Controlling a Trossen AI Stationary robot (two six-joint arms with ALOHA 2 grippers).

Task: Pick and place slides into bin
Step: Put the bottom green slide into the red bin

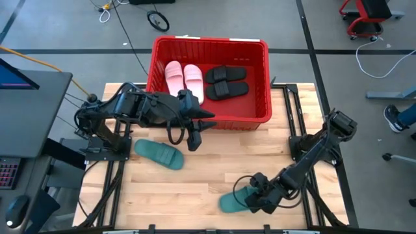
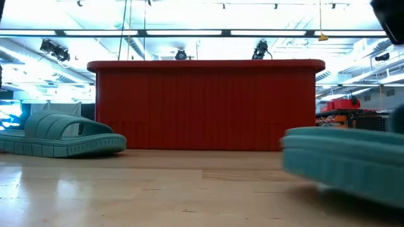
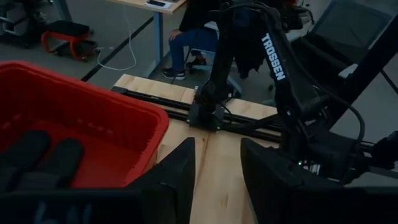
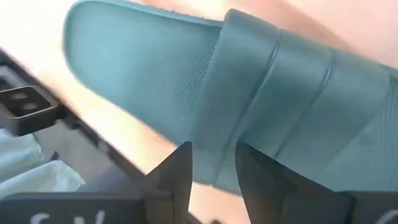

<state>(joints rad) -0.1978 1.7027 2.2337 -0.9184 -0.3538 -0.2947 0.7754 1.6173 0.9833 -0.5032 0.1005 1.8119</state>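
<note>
The red bin (image 1: 260, 78) stands at the table's far middle. In it lie two pale pink slides (image 1: 184, 79) and two black slides (image 1: 226, 82). One dark green slide (image 1: 159, 154) lies sole-down on the table left of centre, and it also shows in the low view (image 2: 60, 133). The other green slide (image 1: 231, 203) is at the table's near edge. My right gripper (image 1: 250, 201) is shut on that slide. My left gripper (image 1: 195, 135) is open and empty, just in front of the bin's near wall (image 3: 87, 112). My right gripper pinches the green slide's side edge (image 4: 214, 163) between its two fingers, where the wide strap (image 4: 273, 81) meets the sole. The fingers come from the table's right, slanting down. I cannot tell whether the slide (image 2: 344, 161) is clear of the table.
The wooden tabletop (image 1: 221, 156) is bare between the two green slides. A person sits beyond the table in the left wrist view (image 3: 193, 37). A black frame rail (image 4: 28, 106) runs along the table edge beside the held slide.
</note>
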